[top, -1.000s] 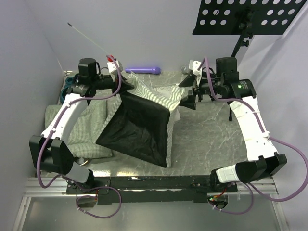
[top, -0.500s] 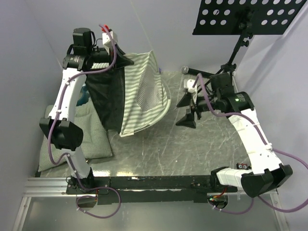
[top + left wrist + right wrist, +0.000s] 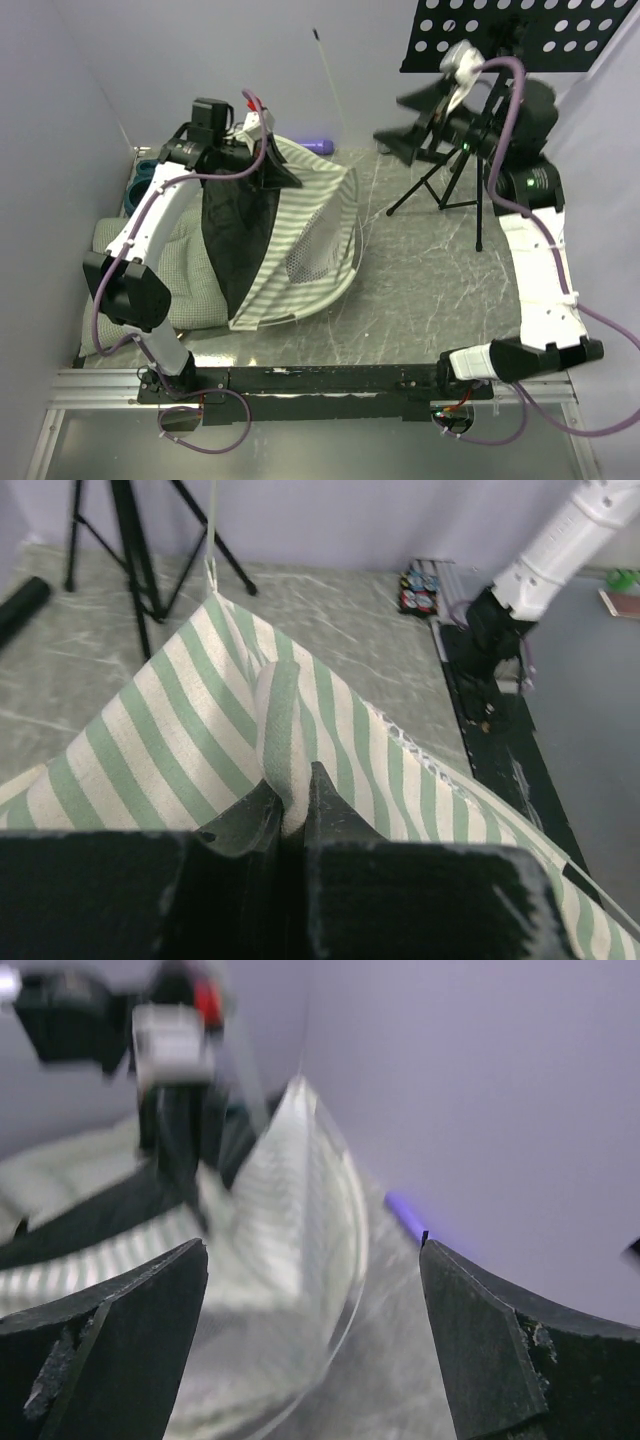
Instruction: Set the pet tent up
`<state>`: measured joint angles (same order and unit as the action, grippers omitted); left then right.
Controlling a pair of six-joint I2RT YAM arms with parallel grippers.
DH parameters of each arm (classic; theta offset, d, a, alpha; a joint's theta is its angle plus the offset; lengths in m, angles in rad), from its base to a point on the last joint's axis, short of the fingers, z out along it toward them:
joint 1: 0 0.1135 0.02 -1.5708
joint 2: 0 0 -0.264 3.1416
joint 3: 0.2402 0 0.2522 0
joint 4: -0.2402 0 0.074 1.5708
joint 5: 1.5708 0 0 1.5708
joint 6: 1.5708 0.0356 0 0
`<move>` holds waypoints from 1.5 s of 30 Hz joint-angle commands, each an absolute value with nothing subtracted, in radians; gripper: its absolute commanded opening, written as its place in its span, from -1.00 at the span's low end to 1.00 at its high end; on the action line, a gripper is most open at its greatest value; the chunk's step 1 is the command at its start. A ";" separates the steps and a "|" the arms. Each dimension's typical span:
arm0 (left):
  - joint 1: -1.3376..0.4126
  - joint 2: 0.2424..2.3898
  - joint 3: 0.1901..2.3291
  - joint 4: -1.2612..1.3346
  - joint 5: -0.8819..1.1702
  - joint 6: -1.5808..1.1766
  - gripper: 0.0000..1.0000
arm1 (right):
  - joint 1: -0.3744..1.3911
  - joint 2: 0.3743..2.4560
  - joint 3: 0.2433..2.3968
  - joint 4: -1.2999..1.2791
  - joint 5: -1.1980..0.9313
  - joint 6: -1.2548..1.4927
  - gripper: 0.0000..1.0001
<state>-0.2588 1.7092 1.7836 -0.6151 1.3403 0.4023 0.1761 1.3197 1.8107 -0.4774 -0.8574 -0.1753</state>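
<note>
The pet tent (image 3: 322, 205) stands half upright at the left of the table, its striped side and white mesh facing right and its black lining (image 3: 232, 240) facing left. A thin white pole (image 3: 326, 70) sticks up behind it. My left gripper (image 3: 277, 172) is shut on a fold of the striped fabric (image 3: 285, 730) at the tent's top edge. My right gripper (image 3: 402, 122) hangs open and empty, high above the table's back right, apart from the tent. In the right wrist view the tent (image 3: 290, 1190) is blurred between the open fingers (image 3: 130, 1310).
A green-checked cushion (image 3: 185, 265) lies under the tent's left side. A purple cylinder (image 3: 318, 145) lies at the back wall. A black music stand (image 3: 520, 30) with tripod legs (image 3: 440, 185) stands at the back right, close to my right gripper. A teal object (image 3: 140, 185) sits far left.
The tent went from collapsed on the table to lifted, then lowered and tilted right by my left gripper. My right gripper rose and drew back toward the music stand.
</note>
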 commanded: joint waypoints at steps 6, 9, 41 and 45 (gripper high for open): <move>-0.328 1.643 1.766 -0.769 1.348 0.560 -0.99 | 0.198 1.494 2.084 -0.091 -0.922 0.166 0.69; -0.331 1.625 1.740 -0.683 1.344 0.486 -0.99 | 0.210 1.523 2.126 -0.023 -1.009 0.234 0.64; -0.350 1.612 1.755 -0.713 1.335 0.519 -0.99 | 0.376 1.562 2.164 -0.058 -1.032 0.152 -1.00; -0.338 1.577 1.758 -0.550 1.370 0.377 -0.99 | 0.387 1.581 2.204 -0.269 -0.970 0.024 -1.00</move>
